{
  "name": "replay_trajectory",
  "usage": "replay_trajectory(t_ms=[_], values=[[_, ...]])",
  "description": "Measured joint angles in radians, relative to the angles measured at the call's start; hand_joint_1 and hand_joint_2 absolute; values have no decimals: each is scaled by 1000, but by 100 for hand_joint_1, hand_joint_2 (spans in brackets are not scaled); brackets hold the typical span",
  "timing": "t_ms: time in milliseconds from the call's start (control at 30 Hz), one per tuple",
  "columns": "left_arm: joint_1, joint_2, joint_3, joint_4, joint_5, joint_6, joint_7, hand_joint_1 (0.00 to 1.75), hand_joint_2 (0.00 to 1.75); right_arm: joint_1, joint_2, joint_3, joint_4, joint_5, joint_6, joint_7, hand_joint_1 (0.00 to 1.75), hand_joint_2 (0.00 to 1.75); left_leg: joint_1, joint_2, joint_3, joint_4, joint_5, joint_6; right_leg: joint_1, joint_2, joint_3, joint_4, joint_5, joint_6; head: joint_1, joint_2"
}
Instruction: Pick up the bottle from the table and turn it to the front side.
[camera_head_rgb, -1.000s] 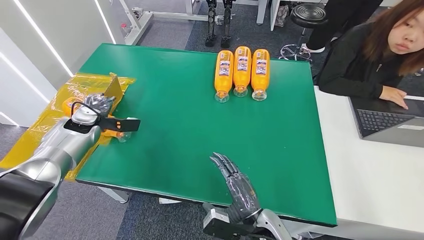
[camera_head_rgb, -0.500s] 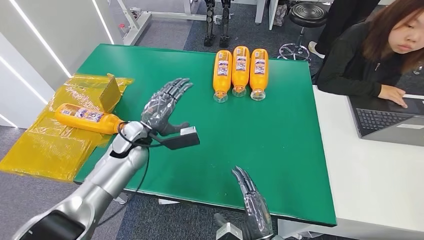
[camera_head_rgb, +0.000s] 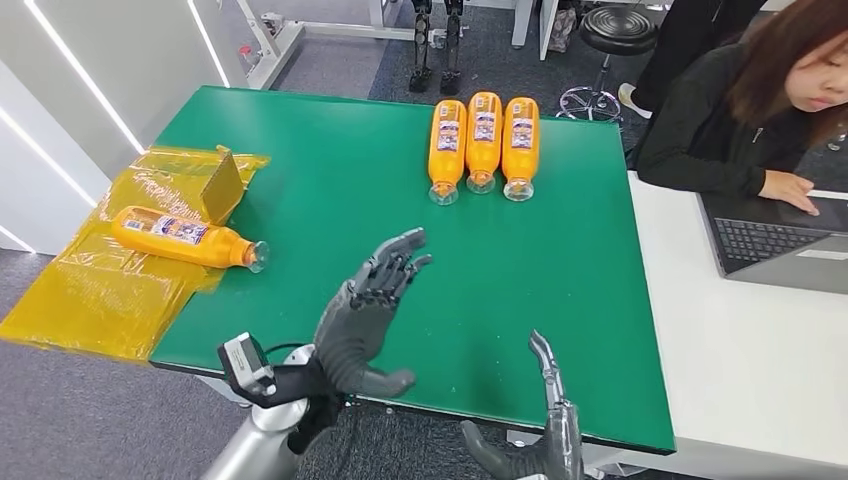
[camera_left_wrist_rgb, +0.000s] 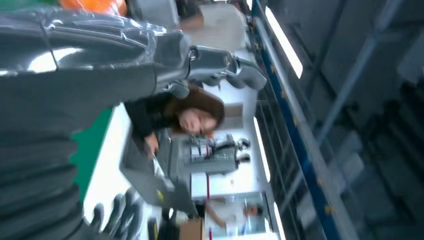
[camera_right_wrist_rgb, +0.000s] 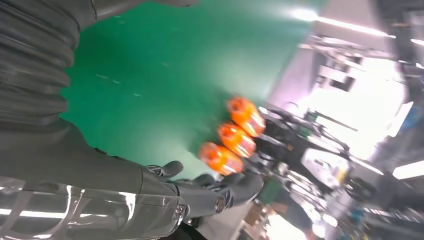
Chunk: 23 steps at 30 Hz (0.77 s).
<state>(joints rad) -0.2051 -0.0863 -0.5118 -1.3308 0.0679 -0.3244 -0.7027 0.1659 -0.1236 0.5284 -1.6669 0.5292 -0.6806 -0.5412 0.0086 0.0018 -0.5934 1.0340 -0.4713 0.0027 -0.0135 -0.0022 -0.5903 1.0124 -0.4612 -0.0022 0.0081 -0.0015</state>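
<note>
Bottle (camera_head_rgb: 187, 238) on its side at far left, on yellow plastic sheet (camera_head_rgb: 90, 290) draped over left table edge, label facing up, cap end pointing right and just reaching the green table (camera_head_rgb: 330, 170). Released within the last second: gripped by the left hand a second ago, lying free half a second ago, same spot and same pose now. Small yellow box (camera_head_rgb: 224, 183) just beyond it, apart from it.

Left hand (camera_head_rgb: 365, 315) now pulled well clear, moved from the sheet across to the near edge near centre, raised off the surface, fingers extended, thumb out, nothing held. Wrist camera block (camera_head_rgb: 246, 366) hanging at the forearm below the table edge.

Three more bottles (camera_head_rgb: 484, 142) in a tidy row at far centre, side by side and touching, labels up, caps toward the near side. Unmoved across all three moments.

Right hand (camera_head_rgb: 545, 430) at near right, farther right along the near edge than a second ago, fingers extended and apart, empty.

Person (camera_head_rgb: 745, 100) seated at far right beside a laptop (camera_head_rgb: 770, 250) on a white table (camera_head_rgb: 760, 360), not reaching in.

Reading: label-up pose plus withdrawal of both hands suggests the turn on this bottle is done and set-down complete; arms likely returning to rest. Whether the label shown is the wanted front not certain from here.
</note>
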Motion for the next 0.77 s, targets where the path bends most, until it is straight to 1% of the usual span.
replay_trajectory(t_ms=[100, 200, 333, 467, 767], values=[[28, -44, -10, -22, 9, 17, 0, 0, 175, 5, 8, 0, -56, 14, -1, 5, 0, 175, 0, 1, 0, 0, 0, 0, 0, 1, 0, 0, 0, 0, 0, 0], [41, -60, -13, -24, 10, 26, 0, 0, 175, 1, 23, 0, -82, 17, -1, 14, 0, 175, 0, 1, 1, 0, 0, 0, 0, 0, 0, 0, 1, 0, 0, 0], [57, -69, -13, -26, -17, 49, 0, 0, 175, -2, 50, -3, -99, 16, -1, 0, 0, 175, 1, 1, 2, 0, 1, -1, 1, 1, 0, 1, 1, -1, 0, 0], [67, -71, -13, -28, -20, 55, 0, 0, 175, -2, 63, -9, -115, 21, -1, -7, 0, 175, 1, 1, 2, 0, 2, -2, 1, 1, 0, 2, 1, -1, 0, 0], [67, -72, -13, -30, -13, 57, 0, 0, 175, 13, 88, -40, -171, 98, 7, 16, 0, 175, 1, 0, 2, 0, 2, -2, 1, 1, 0, 1, 1, -1, 0, 0]])
